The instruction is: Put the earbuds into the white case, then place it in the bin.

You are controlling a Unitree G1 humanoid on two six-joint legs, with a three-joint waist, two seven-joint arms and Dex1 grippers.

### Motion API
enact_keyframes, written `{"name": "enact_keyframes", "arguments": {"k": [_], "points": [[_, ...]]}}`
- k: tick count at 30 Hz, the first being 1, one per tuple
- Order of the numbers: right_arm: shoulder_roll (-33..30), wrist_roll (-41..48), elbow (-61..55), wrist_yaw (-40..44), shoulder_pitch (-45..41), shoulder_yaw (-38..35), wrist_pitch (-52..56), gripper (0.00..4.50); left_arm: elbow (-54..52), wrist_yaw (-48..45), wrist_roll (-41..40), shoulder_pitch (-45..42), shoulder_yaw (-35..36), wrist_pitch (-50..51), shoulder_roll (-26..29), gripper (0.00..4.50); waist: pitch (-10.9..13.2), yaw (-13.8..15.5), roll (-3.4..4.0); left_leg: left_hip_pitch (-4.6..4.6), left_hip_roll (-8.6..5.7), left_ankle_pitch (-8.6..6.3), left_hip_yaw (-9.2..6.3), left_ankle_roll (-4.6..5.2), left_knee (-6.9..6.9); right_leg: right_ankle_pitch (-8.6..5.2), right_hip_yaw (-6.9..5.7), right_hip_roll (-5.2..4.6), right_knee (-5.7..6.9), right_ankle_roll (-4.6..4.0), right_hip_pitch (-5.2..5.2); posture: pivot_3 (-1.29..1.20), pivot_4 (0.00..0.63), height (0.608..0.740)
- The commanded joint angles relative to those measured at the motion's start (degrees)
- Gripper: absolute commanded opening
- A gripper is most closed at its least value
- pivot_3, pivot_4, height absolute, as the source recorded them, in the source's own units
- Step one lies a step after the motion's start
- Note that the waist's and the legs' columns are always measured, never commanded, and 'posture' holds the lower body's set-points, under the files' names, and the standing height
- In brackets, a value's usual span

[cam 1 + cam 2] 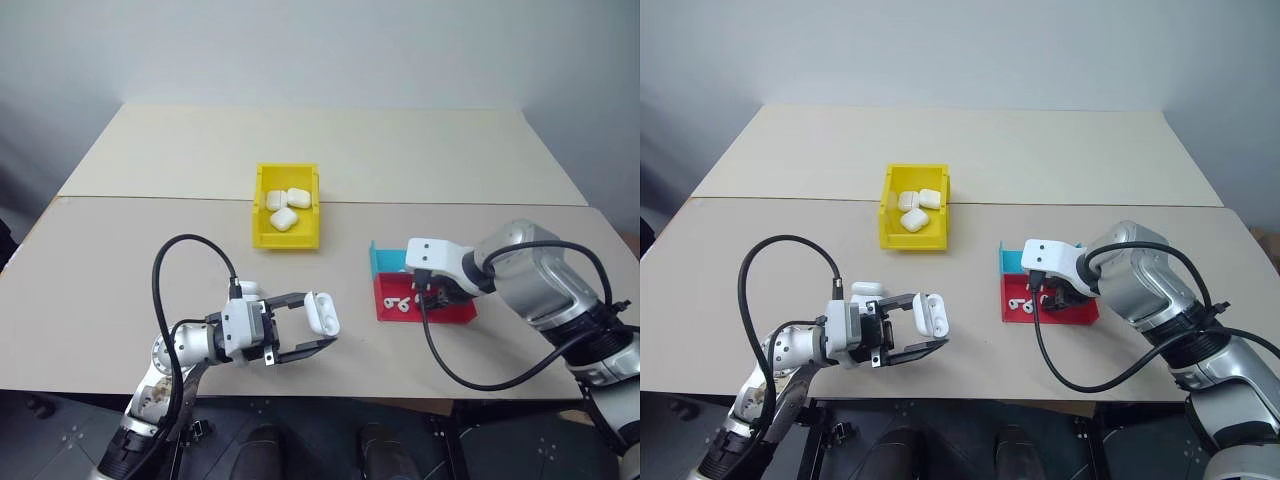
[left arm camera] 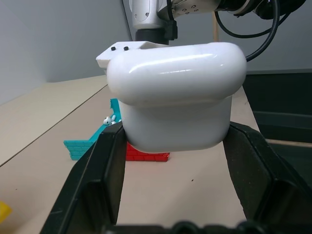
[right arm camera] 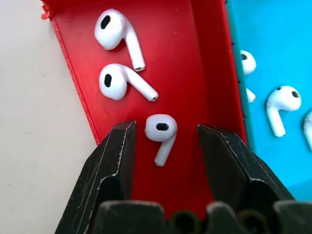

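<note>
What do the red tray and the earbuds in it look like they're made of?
Red tray: apparently plastic with a matte finish; faint fine ridging on its floor and a rough, frayed corner hint at 3D printing. Earbuds: glossy white hard plastic, judging by their sharp highlights, each with a dark oval opening.

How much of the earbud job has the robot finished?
Done: three closed cases already lie in the yellow bin. In hand: the left claw holds an open white case, and the right claw is open around one earbud in the red tray. Left: filling this case and binning it.
</note>
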Motion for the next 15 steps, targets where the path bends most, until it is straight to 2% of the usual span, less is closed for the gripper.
{"name": "enact_keyframes", "arguments": {"k": [1,4,6,15], "points": [[-0.19,0.36,-0.6,-0.1,-1.25,-0.53,0.25,2.41,-2.75,0.46,-0.19,0.23,-0.11,-0.09,0.03,2.72,0.0,-0.01,0.0,0.0,0.0,0.0,0.0,0.0,0.0,0.0,0.0,0.0,0.0,0.0,0.0,0.0,0.15,0.74],[-0.87,-0.07,-0.54,-0.18,-0.8,-0.07,-1.1,1.87,-2.93,0.57,-0.09,0.34,-0.17,0.11,0.23,2.72,0.0,-0.01,0.0,0.0,0.0,0.0,0.0,0.0,0.0,0.0,0.0,0.0,0.0,0.0,0.0,0.0,0.15,0.74],[-0.76,0.21,-0.65,-0.28,-0.74,-0.28,-0.94,1.24,-3.2,0.73,0.01,0.46,-0.2,0.48,0.42,2.72,0.0,-0.02,0.0,0.0,0.0,0.0,0.0,0.0,0.0,0.0,0.0,0.0,0.0,0.0,0.0,0.0,0.15,0.74],[-0.67,0.19,-0.57,-0.79,-0.61,-0.35,-1.38,1.24,-3.55,0.93,0.08,0.47,-0.14,1.1,0.57,2.72,0.0,-0.01,0.0,0.0,0.0,0.0,0.0,0.0,0.0,0.0,0.0,0.0,0.0,0.0,0.0,0.0,0.15,0.74]]}}
